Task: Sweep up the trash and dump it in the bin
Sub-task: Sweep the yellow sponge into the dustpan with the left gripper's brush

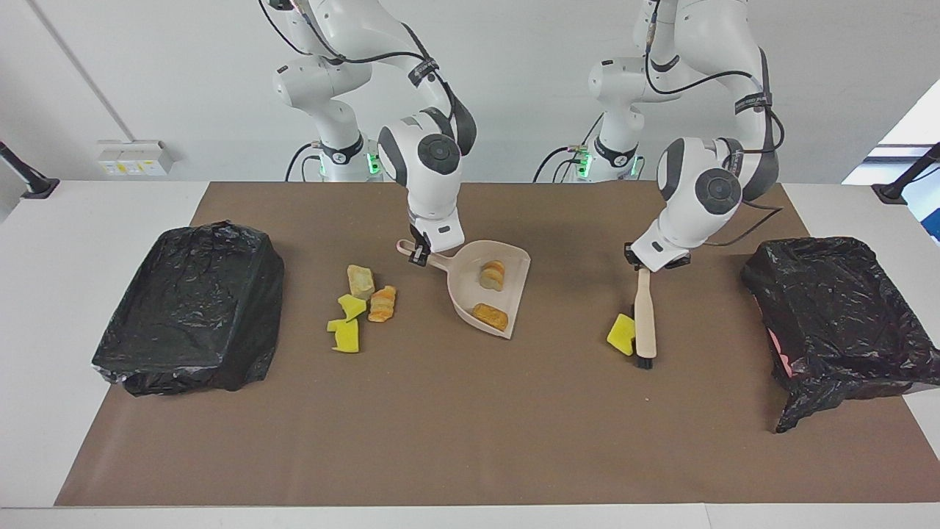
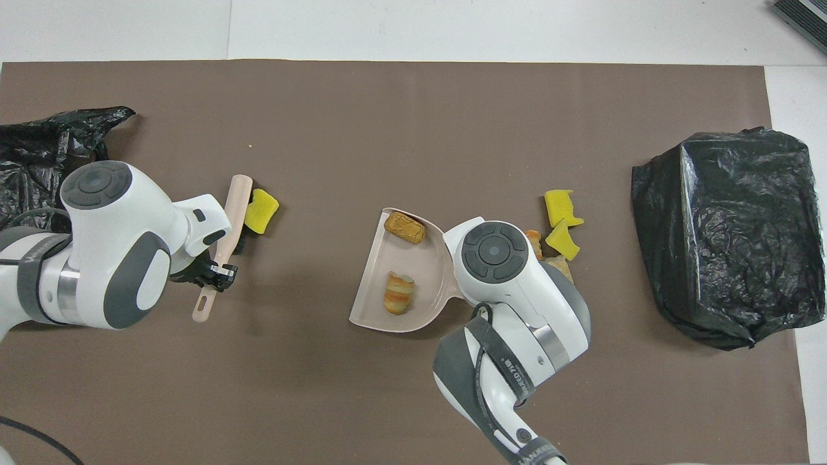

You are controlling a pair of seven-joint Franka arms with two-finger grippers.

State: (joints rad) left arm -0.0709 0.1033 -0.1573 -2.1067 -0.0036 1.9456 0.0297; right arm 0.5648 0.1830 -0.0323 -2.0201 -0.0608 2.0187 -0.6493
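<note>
Trash [image 1: 382, 303] split into three lots. Two tan lumps [image 1: 492, 278] lying in the beige dustpan [image 1: 515, 290], just off the right fingers [image 1: 418, 253]. Four scraps [image 1: 351, 307], tan and yellow, bunched on the tabletop [image 1: 470, 426] beside those same fingers, toward the right arm's end. One yellow wedge [image 1: 621, 333] touching the brush [image 1: 645, 316] by its bristles, at the opposite end of the handle from the left fingers [image 1: 641, 266].

Right fingers pinching the dustpan's thin handle near its tip. Left fingers pressed tight on the top of the brush's wooden handle, bristles down on the tabletop.

Plenty to go wrong from here:

- Long push needed for the wedge, well apart from the pan's open edge. Light foam, so likely to skid sideways off the bristles or tumble around them.
- Brush held high on the handle. Could twist in the pinch under sideways load and ride over the wedge instead of driving it.
- Pan mouth turned toward the left fingers, with the bunch of four on the handle side. Needs turning or shifting the pan, and a quick swing could roll the two lumps out over the open edge.
- Pan gripped only by its handle tip. May droop or pivot when lifted, spilling short of either black-bagged bin [image 1: 191, 308].
- Loose bag folds at the bin rim. Could snag the pan's lip or shed scraps back onto the tabletop.
</note>
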